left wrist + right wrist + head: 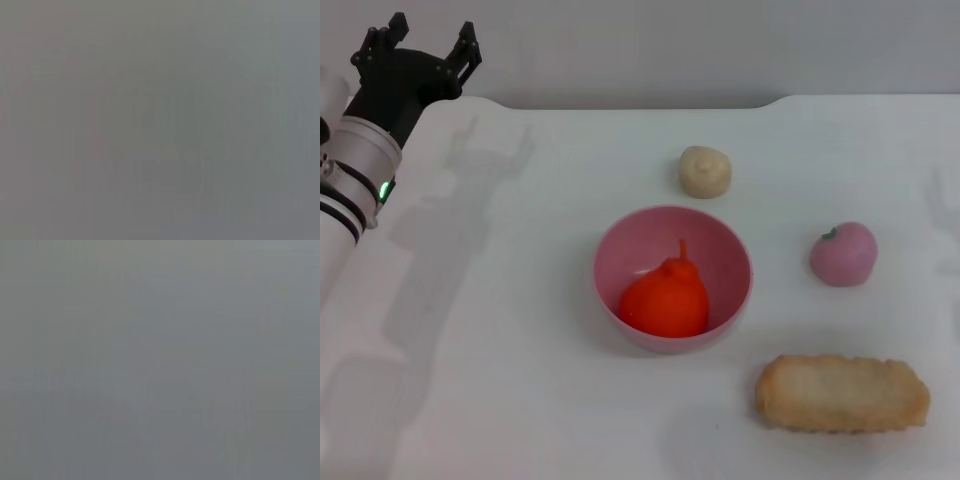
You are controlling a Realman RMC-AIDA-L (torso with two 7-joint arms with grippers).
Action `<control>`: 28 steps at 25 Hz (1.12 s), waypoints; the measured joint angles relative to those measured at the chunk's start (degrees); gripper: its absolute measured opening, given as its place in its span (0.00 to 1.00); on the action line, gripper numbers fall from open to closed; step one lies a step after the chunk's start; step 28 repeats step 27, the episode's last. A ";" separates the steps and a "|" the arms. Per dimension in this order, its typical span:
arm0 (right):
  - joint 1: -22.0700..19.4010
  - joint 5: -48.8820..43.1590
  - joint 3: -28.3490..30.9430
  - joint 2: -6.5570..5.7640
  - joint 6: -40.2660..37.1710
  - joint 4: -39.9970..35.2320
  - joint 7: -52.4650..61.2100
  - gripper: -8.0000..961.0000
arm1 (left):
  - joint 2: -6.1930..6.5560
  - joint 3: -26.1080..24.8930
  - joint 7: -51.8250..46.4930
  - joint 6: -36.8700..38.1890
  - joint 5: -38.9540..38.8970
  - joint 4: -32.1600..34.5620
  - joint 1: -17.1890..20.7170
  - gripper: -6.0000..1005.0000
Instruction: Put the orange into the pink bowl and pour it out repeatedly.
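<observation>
Since the orange (pixel 665 298) already sits inside the pink bowl (pixel 720 240) near the middle of the tabletop (pixel 500 350), the loading step looks done and pouring likely comes next. Raised over the far left corner, the left gripper (pixel 418 48) has its fingers spread apart and holds nothing, probably clear of the bowl. No right gripper shows. Around the bowl lie one beige bun (pixel 705 171), one pink fruit (pixel 843 253) and one breaded patty (pixel 842 393).
</observation>
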 joint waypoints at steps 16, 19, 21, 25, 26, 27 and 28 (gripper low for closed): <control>4.23 0.12 1.65 -0.45 2.28 5.52 4.11 0.77 | -0.06 -1.04 -4.02 -0.48 -0.62 -4.22 -2.03 0.81; 4.60 0.12 1.98 -0.45 3.22 5.82 4.16 0.77 | 0.05 -1.29 -5.34 -1.64 -0.51 -4.34 -2.12 0.81; 4.63 0.12 2.17 -0.45 3.81 5.74 4.16 0.77 | 0.05 -1.29 -5.28 -1.75 -0.30 -4.36 -2.00 0.81; 5.37 0.09 2.53 -0.46 5.16 5.80 4.16 0.77 | 0.07 -1.30 -5.00 -1.95 -0.15 -4.39 -1.80 0.81; 5.60 0.10 2.55 -0.46 5.54 5.87 4.16 0.77 | 0.08 -1.32 -4.88 -1.91 -0.12 -4.40 -1.77 0.81; 5.81 0.11 2.56 -0.45 5.77 5.94 4.16 0.77 | 0.08 -1.32 -4.88 -1.91 -0.12 -4.40 -1.77 0.81; 5.81 0.11 2.56 -0.45 5.77 5.94 4.16 0.77 | 0.08 -1.32 -4.88 -1.91 -0.12 -4.40 -1.77 0.81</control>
